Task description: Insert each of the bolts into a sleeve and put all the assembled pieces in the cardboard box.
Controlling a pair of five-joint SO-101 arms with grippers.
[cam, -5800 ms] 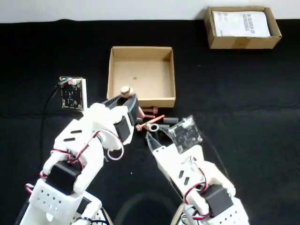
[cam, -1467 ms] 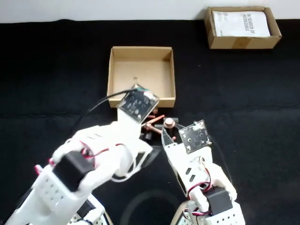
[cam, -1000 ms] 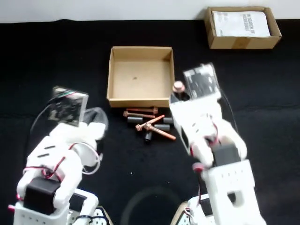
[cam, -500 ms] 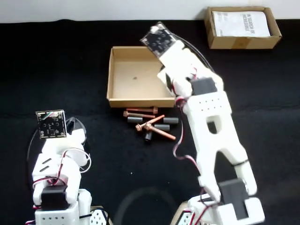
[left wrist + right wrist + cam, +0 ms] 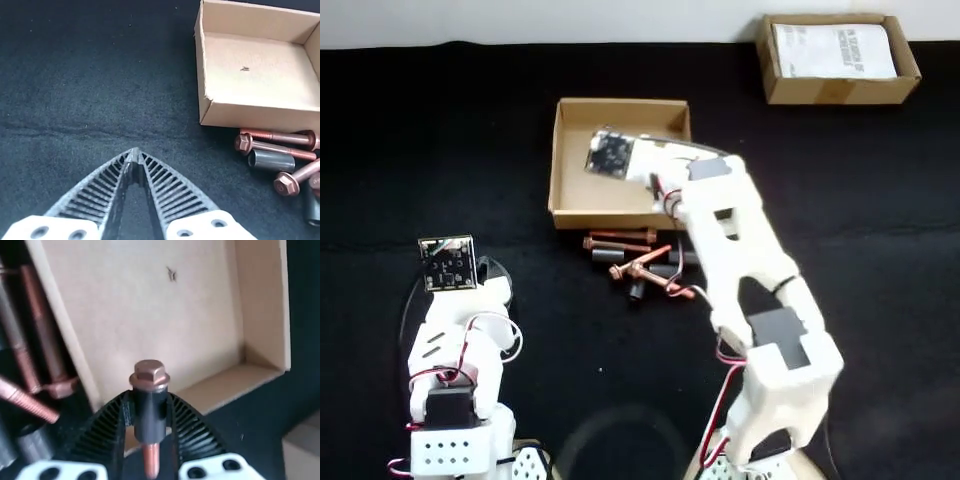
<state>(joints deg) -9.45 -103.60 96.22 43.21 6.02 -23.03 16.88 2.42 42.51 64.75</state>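
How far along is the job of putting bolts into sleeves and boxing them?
Done: one assembled piece, a bolt inside a sleeve. In hand: the right hand holds it above the cardboard box, whose floor is bare. Left: loose bolts and sleeves on the cloth beside the box need assembling and boxing.

The high camera is looking down at a slant on the table (image 5: 440, 130) from well above. The left wrist camera is facing the cardboard box (image 5: 250, 112) from low and farther off; the right one is hanging close over it. All three are sharing that box.
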